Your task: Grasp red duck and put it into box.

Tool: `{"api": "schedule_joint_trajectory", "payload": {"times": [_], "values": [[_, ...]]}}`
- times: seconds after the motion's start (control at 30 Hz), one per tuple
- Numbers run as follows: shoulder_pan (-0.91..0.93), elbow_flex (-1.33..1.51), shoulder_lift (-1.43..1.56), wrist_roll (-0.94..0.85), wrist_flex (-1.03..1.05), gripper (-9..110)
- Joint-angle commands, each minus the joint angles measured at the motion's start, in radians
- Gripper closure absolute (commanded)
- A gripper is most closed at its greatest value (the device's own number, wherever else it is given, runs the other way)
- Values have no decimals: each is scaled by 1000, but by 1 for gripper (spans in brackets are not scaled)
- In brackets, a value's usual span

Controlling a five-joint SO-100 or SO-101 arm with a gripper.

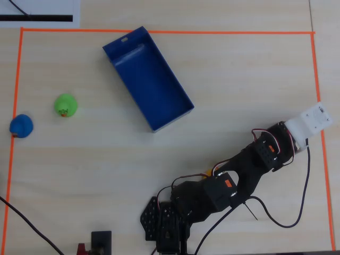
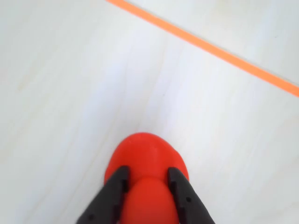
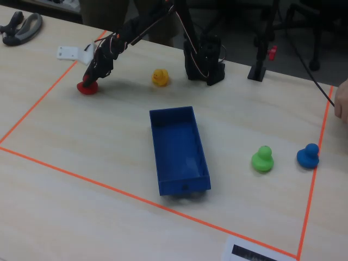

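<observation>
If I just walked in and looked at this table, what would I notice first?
Probably the red duck, pinched between the gripper's two black fingers in the wrist view, close to the orange tape line. Next, the long dark blue box sitting open and empty in the middle of the table in the fixed view. To its right stand a green duck and a blue duck, with a yellow duck behind it.

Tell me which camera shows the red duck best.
The wrist view: the red duck fills the lower middle, between the tool's fingers. The fixed view shows it small at the arm's tip. Overhead, the arm hides it.
</observation>
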Motion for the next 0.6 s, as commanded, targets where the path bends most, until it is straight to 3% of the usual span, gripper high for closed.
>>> {"api": "schedule_joint_trajectory", "payload": {"times": [0.0,0.33,0.57], "values": [[11,-26,0,-8,-11,101],[12,-37,14,32,-8,101],[-5,-187,138,256,212,101]]}}
